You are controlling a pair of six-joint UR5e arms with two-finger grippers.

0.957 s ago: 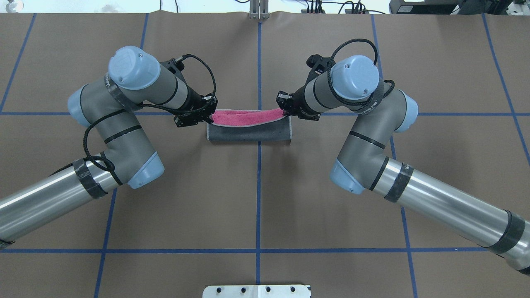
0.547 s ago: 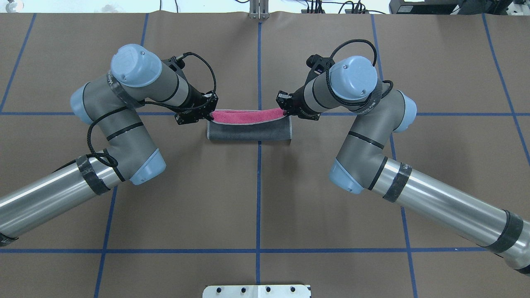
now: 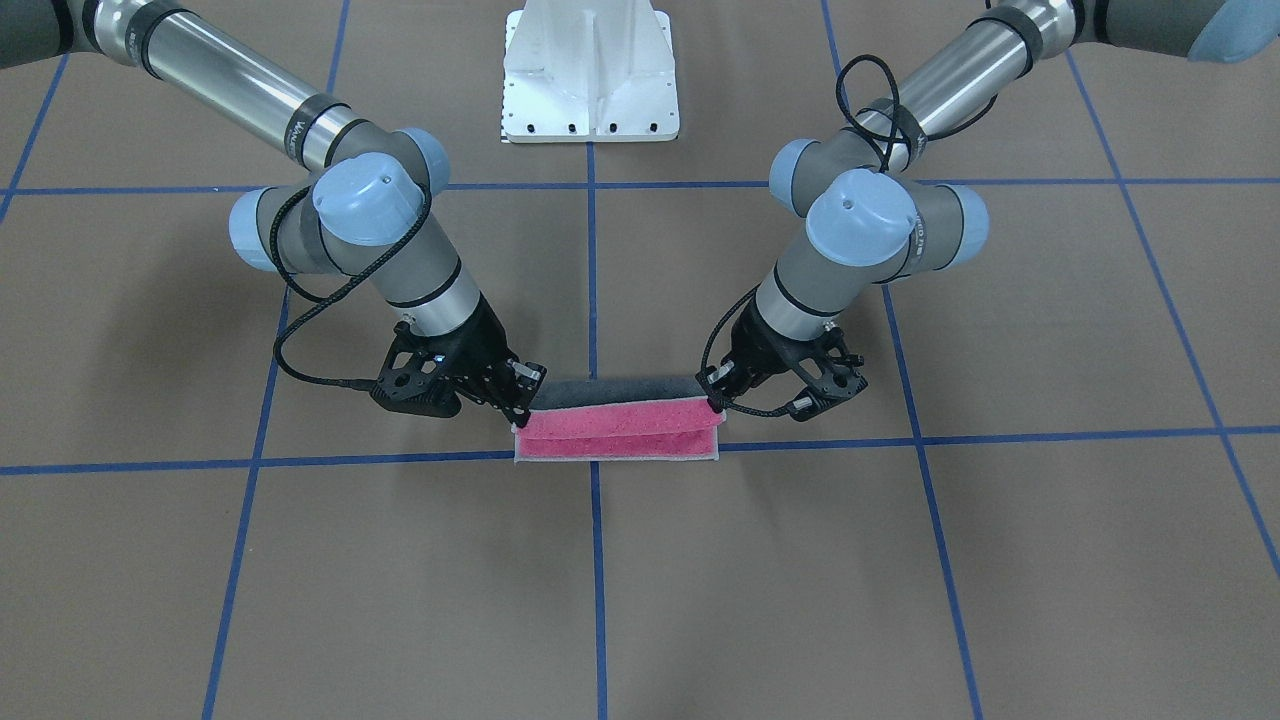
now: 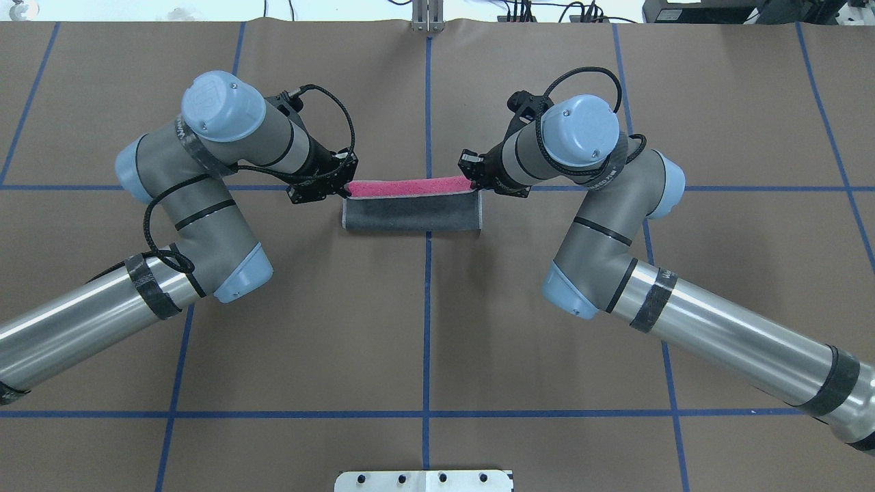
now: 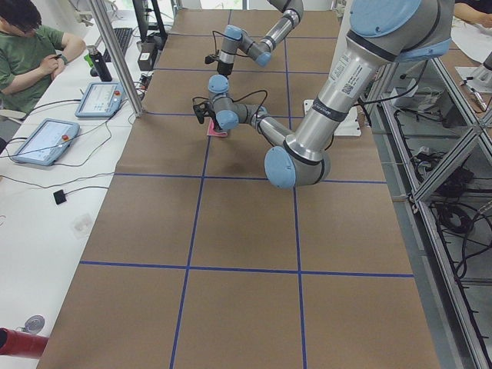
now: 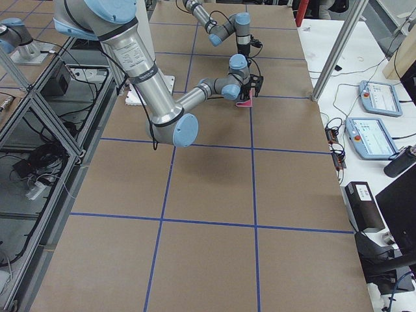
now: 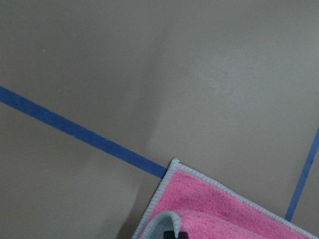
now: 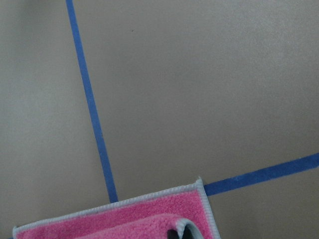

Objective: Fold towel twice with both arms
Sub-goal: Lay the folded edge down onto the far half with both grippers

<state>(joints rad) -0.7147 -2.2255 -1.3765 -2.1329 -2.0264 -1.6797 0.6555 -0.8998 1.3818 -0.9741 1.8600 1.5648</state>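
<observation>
Overhead exterior shows the brown table (image 4: 307, 342) with both arms reaching toward its middle, the left arm (image 4: 198, 212) and right arm (image 4: 601, 232) mirroring each other. Between them the towel (image 4: 410, 215) lies across the centre tape line (image 4: 427, 307), its dark grey face turned up over the pink.

The left gripper (image 4: 345, 189) is clamped on the left corner of the lifted edge and the right gripper (image 4: 473, 183) on the right corner. Compared with a second ago, the pink strip beyond the grey has narrowed and lost its sag. The held edge has travelled farther away and is nearly over the towel's far edge. I'd judge the first fold almost laid, with release and the second fold still to come.
</observation>
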